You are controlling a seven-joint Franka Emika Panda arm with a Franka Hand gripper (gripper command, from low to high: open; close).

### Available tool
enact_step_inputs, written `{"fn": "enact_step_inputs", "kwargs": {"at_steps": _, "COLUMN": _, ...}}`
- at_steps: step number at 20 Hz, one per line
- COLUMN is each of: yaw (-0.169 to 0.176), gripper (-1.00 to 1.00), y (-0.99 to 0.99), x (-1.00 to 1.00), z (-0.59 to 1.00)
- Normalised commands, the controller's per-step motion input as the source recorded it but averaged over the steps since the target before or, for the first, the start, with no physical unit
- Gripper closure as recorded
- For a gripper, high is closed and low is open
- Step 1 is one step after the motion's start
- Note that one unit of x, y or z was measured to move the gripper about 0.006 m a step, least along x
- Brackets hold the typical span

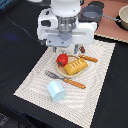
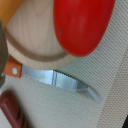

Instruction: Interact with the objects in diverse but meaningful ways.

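Note:
On a round wooden plate [image 1: 64, 73] lie a red tomato [image 1: 62, 59] and a yellow ridged bread block [image 1: 76, 66], side by side. My gripper [image 1: 65, 50] hangs just above the tomato, open and holding nothing. A pale blue cup [image 1: 56, 91] lies on the mat's near part. The wrist view is close up: the tomato [image 2: 80, 25] on the plate's rim [image 2: 35, 37], a corner of the bread block [image 2: 9, 7], and a dark-red sausage stick [image 2: 11, 112] on the mat. One of my fingers shows at the wrist view's left edge.
A wooden-handled fork [image 1: 65, 79] lies in front of the plate. A knife [image 1: 88, 58] lies behind it, its blade [image 2: 62, 81] close under the tomato. All sit on a striped placemat [image 1: 35, 82]. Grey pots [image 1: 93, 13] stand at the back, on the exterior view's right.

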Motion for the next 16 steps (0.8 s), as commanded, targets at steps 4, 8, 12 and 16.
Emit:
{"fn": "enact_step_inputs", "kwargs": {"at_steps": 4, "yaw": -0.011, "gripper": -1.0, "y": -0.04, "x": -0.22, "z": -0.28}}
{"fn": "enact_step_inputs", "kwargs": {"at_steps": 8, "yaw": -0.009, "gripper": -1.0, "y": 0.0, "x": -0.2, "z": -0.21}}
{"fn": "enact_step_inputs", "kwargs": {"at_steps": 12, "yaw": -0.022, "gripper": -1.0, "y": 0.0, "x": -0.1, "z": -0.13}}
{"fn": "enact_step_inputs", "kwargs": {"at_steps": 16, "yaw": -0.022, "gripper": -1.0, "y": 0.0, "x": -0.06, "z": -0.13}}
